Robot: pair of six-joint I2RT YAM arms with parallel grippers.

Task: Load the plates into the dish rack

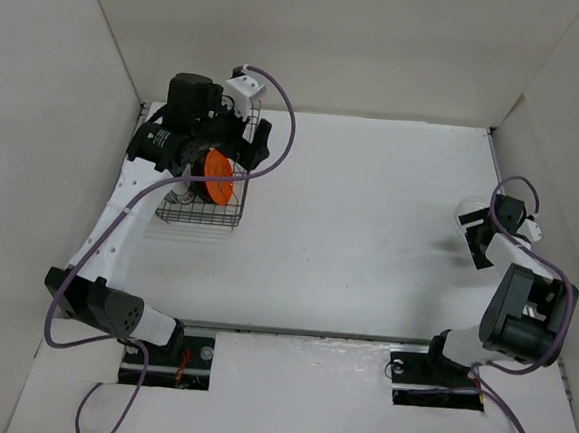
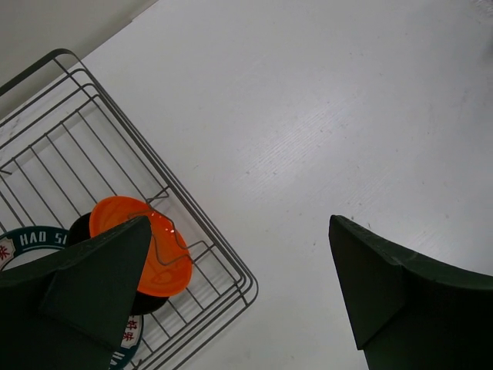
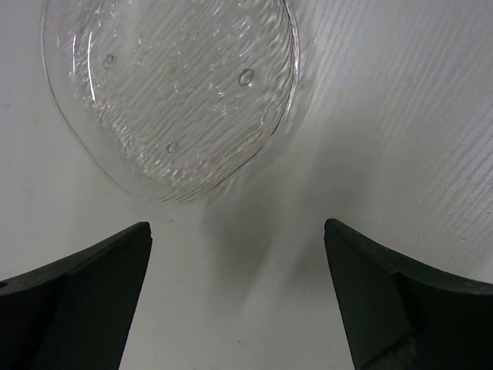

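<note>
Over a corner of the dark wire dish rack [image 2: 219, 245] holding the small glossy orange plate [image 2: 166, 262], the left gripper [image 2: 239, 223] gaped empty, and the right gripper [image 3: 236, 225] gaped empty above a clear glass plate [image 3: 173, 85].

You can see that the dish rack [image 1: 201, 213] is thin dark metal wire, smooth and a little shiny. The orange plate [image 2: 169, 266] is smooth and glossy, with a bright spot of light on it. The clear plate [image 3: 173, 85] could be glass or see-through plastic, wavy with tiny bubbles. The white table [image 2: 347, 116] is dull with fine streaks. The right gripper [image 3: 237, 301] has dull dark fingers [image 3: 77, 301], like plastic.
</note>
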